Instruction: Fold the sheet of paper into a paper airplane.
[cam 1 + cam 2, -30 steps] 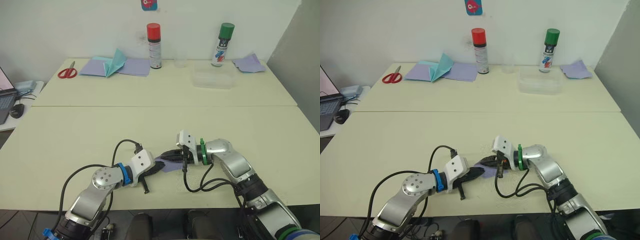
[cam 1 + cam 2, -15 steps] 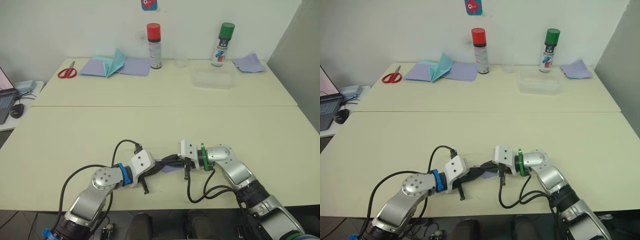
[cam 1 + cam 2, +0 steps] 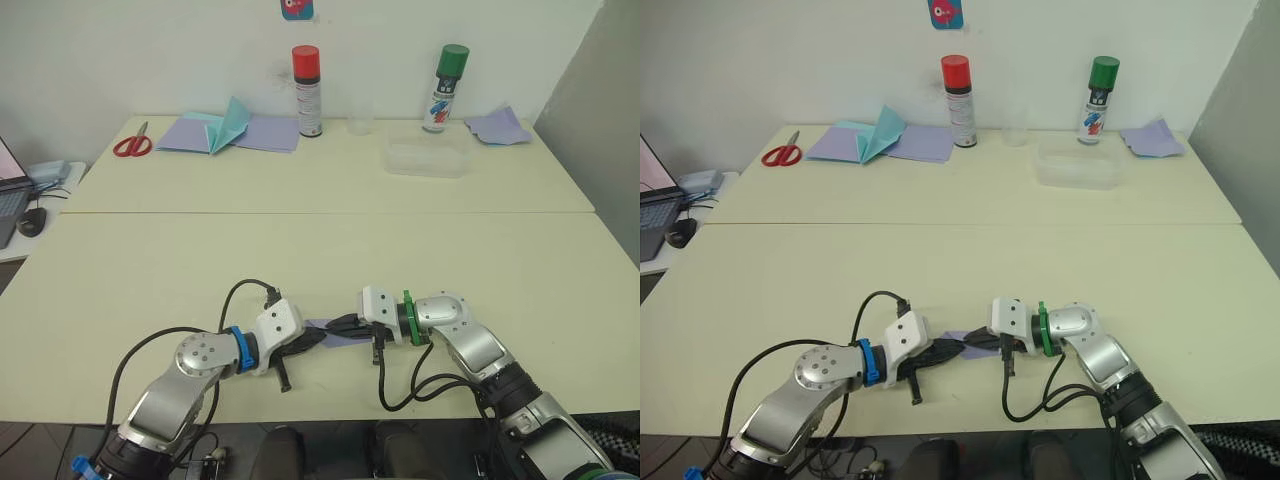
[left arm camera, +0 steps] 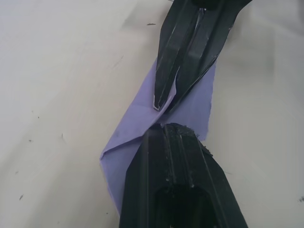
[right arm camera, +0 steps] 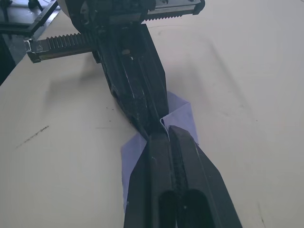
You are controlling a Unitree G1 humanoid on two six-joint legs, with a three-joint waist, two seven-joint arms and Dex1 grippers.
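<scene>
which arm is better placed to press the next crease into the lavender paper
Probably the right. Its end effector is shut, with its tips on the folded sheet of paper, so it could press the crease. The left end effector, also shut, lies over the paper's other end and can pin it.

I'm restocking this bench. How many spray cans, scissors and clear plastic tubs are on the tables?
Spray cans: 2, red-capped and green-capped
Scissors: 1
Clear plastic tubs: 1
Total: 4
</scene>
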